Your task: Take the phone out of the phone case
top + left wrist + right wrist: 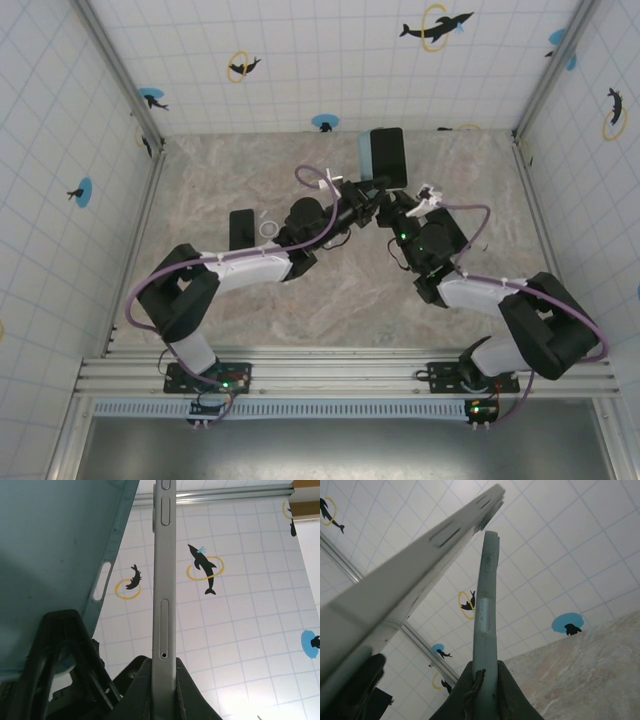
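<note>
Both arms meet above the far middle of the table. The phone shows its dark face, and the light blue phone case stands just left of it. In the left wrist view, my left gripper is shut on the phone's silver side edge, with the teal case apart from it on the left. In the right wrist view, my right gripper is shut on the case's edge, and the phone slants away on the left. From above, the left gripper and right gripper sit close together under both items.
A flat black object and a small white ring lie on the marble table left of centre. Tiled walls enclose the table on three sides. An aluminium rail carries the arm bases along the near edge.
</note>
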